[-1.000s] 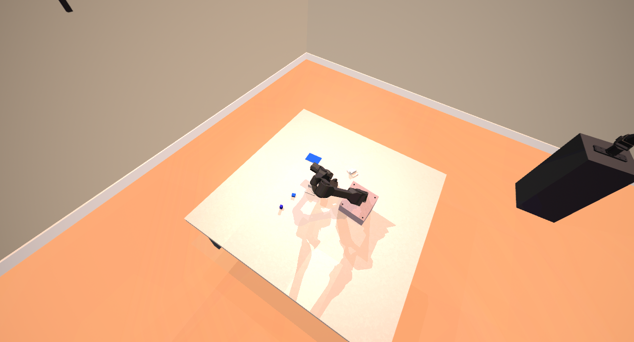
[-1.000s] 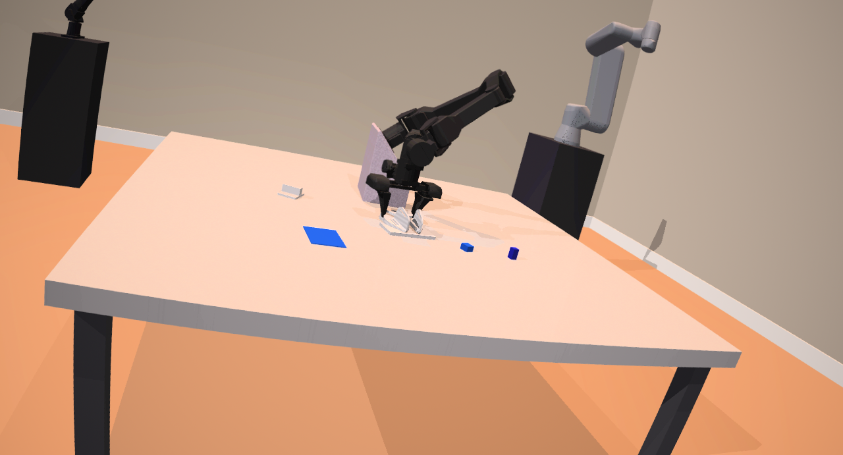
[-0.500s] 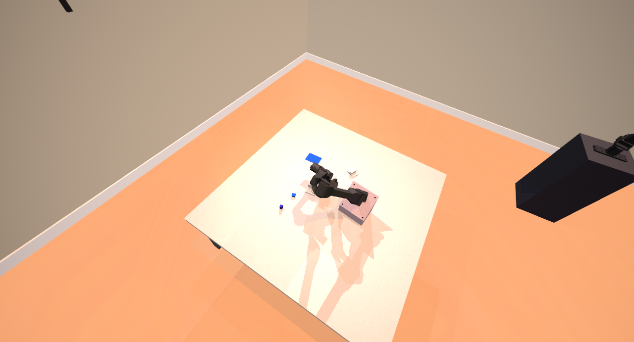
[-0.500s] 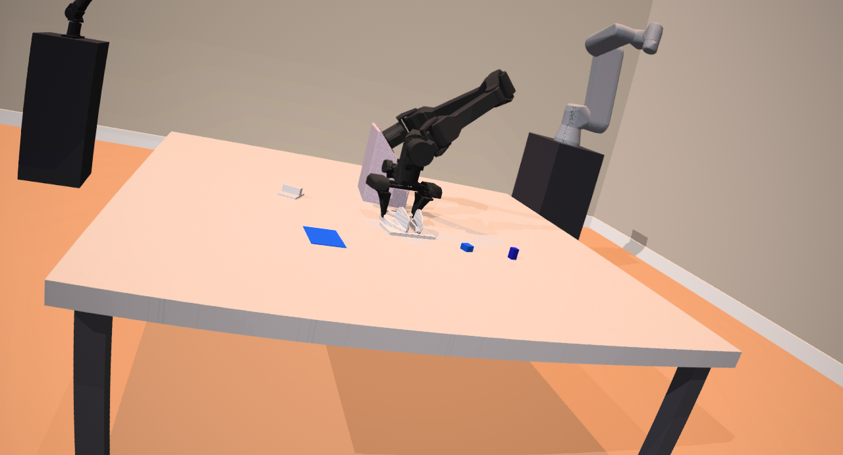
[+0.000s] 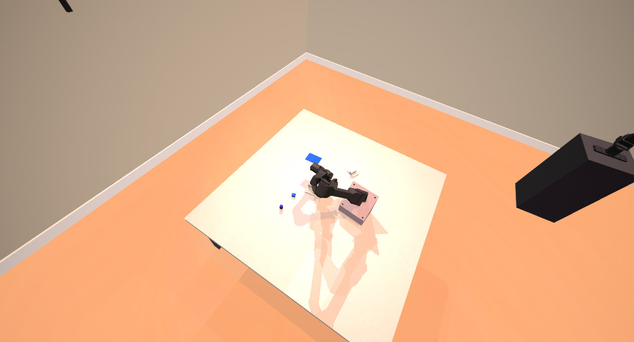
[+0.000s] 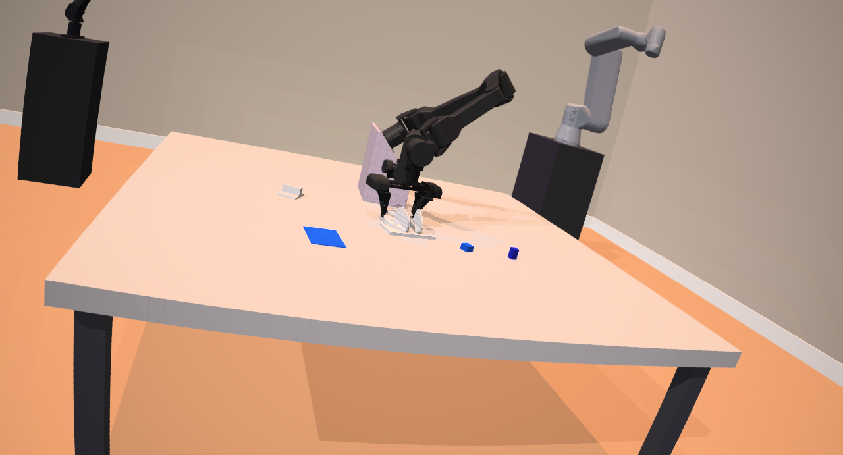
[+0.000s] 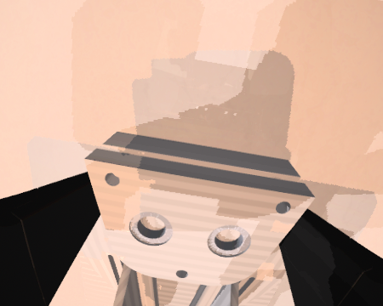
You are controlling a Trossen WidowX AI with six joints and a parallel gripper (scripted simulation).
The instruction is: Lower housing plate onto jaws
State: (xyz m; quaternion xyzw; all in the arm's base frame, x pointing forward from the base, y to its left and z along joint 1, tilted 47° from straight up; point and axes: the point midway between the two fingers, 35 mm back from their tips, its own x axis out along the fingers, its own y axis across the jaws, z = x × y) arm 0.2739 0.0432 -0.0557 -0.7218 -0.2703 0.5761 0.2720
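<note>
The pale housing plate point(image 7: 183, 204) lies between my two black fingers in the wrist view. Its faces meet the fingers at both sides, and my gripper point(image 7: 195, 190) point(image 6: 399, 215) looks shut on it. Two ringed holes in the plate show rounded pale tops, one at left point(image 7: 152, 222) and one at right point(image 7: 228, 235). The striped jaws point(image 6: 403, 222) stand below on the white base plate point(image 6: 412, 236), and their lower parts run out of the bottom of the wrist view. In the top view the arm hides most of this assembly. Full seating of the plate cannot be told.
A blue sheet point(image 5: 313, 158) point(image 6: 325, 237) lies to one side. A small blue block point(image 5: 293, 195) point(image 6: 466, 247) and a dark blue block point(image 5: 281, 206) point(image 6: 513, 253) lie opposite. A white bracket point(image 5: 352, 172) point(image 6: 292, 189) stands farther off. The arm's pink mounting block point(image 5: 369, 201) point(image 6: 369, 163) is behind the assembly.
</note>
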